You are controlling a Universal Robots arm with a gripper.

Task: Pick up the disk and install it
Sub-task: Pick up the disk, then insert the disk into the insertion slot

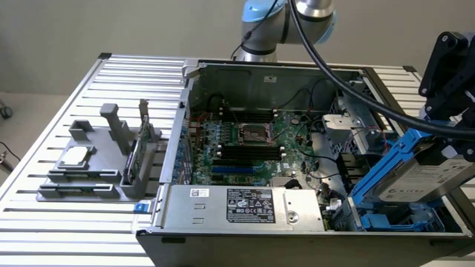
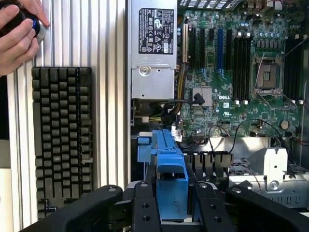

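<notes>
The black gripper, clamped on the blue-railed silver-grey metal hard disk, holds it tilted above the drive bay of the open grey computer case, its rails apparently angled for sliding in.

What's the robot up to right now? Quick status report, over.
Tool clamped on the disk. Disk tilted above the open case, not yet in. Blue bracket sits in the case below it.

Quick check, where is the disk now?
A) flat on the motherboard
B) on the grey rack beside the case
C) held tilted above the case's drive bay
C: the disk hangs tilted in the gripper over a corner of the open case, clamped by its blue rail.
</notes>
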